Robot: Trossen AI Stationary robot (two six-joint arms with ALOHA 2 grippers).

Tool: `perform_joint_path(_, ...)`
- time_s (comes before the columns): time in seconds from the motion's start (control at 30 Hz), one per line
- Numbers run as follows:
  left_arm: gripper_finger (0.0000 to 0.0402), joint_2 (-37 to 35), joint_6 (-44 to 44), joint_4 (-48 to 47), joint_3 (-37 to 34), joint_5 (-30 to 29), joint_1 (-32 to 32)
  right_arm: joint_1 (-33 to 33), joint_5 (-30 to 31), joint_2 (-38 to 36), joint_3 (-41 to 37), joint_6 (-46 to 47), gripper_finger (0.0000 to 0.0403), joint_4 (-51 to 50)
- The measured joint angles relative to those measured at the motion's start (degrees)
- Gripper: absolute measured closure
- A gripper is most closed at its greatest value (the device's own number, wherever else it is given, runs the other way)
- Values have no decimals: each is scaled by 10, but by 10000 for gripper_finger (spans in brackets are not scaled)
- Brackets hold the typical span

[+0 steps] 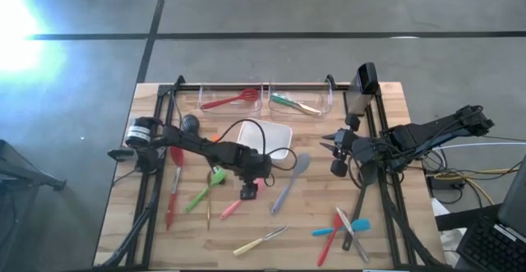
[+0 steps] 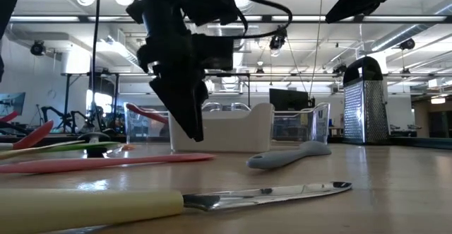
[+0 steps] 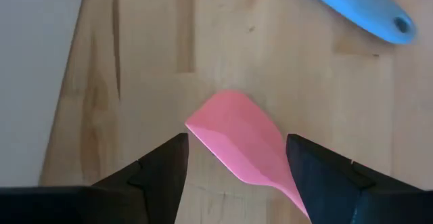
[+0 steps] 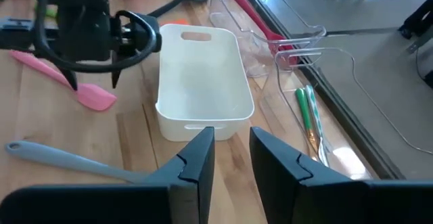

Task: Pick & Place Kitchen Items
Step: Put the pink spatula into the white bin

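Note:
A pink spatula (image 3: 237,136) lies flat on the wooden table, just nearer than the white dish (image 1: 265,138). My left gripper (image 3: 233,173) hangs open over its blade end, pointing steeply down, one finger on each side and clear of the wood (image 2: 187,114). A grey-blue spatula (image 1: 292,182) lies to its right. Green (image 1: 205,191) and red (image 1: 173,198) utensils lie to its left. A cream-handled knife (image 1: 261,241) lies near the front edge. My right gripper (image 4: 232,153) hovers high at the table's right, open by a narrow gap, with nothing between its fingers.
Two clear bins stand along the far edge, one with a red slotted spoon and one with green utensils (image 1: 294,103). A metal grater (image 2: 364,100) stands far right. Red, blue and grey utensils (image 1: 341,231) lie crossed at the front right.

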Motion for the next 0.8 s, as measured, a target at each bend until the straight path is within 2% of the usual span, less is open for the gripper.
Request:
perform_joint_path(0.37, 149, 44, -36, 10, 2, 7, -6, 0, 0, 0, 0, 5, 319, -1)
perform_joint_path(0.8, 149, 72, -33, 5, 2, -25, -34, 0, 0, 0, 0, 4, 308, -1)
